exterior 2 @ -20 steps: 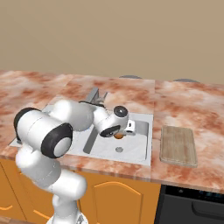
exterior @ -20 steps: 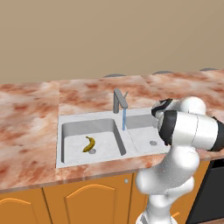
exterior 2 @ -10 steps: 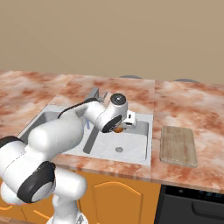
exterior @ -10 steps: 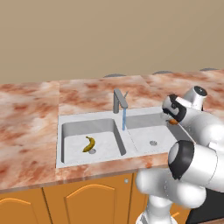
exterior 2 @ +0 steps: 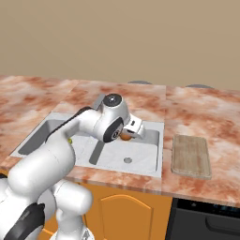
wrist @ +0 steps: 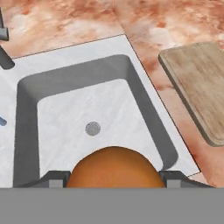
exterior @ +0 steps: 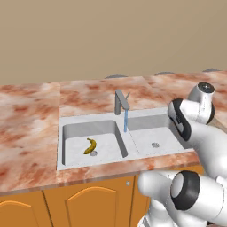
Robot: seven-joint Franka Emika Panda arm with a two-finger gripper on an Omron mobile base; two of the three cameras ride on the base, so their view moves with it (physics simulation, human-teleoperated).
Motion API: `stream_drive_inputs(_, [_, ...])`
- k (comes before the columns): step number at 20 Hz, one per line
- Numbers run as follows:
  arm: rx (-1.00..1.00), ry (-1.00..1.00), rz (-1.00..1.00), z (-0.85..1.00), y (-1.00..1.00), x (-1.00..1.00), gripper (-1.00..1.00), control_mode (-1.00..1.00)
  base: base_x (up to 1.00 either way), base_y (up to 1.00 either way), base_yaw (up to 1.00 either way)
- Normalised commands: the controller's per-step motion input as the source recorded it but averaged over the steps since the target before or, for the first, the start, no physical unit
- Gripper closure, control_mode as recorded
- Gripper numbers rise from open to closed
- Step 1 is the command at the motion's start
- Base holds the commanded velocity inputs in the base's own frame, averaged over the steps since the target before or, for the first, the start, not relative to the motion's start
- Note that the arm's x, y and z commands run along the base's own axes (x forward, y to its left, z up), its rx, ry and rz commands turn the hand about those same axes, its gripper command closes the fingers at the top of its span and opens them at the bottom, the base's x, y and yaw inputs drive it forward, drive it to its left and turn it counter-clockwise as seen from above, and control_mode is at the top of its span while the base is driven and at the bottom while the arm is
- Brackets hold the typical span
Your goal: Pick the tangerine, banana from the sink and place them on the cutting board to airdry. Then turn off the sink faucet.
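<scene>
Tangerine (wrist: 114, 168) clamped between the jaws, now carried higher above the right basin of the sink (wrist: 144, 94) than a second ago, the arm having swung up and rightward. Cutting board (exterior 2: 190, 155) lies bare on the counter (exterior 2: 197, 112) just right of the sink, so the carry looks under way, placement not yet done. Banana (exterior: 91, 146) lies in the left basin; faucet (exterior: 120, 101) running.
</scene>
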Motion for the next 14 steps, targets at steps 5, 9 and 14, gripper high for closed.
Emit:
stream_drive_inputs(5, [-0.07,-0.05,-0.27,0.16,-0.35,-0.01,1.00,-1.00,0.00,0.00,0.00])
stream_drive_inputs(9, [-0.01,-0.01,-0.10,0.05,-0.47,0.00,1.00,-1.00,0.00,0.00,0.00])
stream_drive_inputs(14, [0.00,0.00,-0.02,0.02,-0.58,0.00,1.00,-1.00,0.00,0.00,0.00])
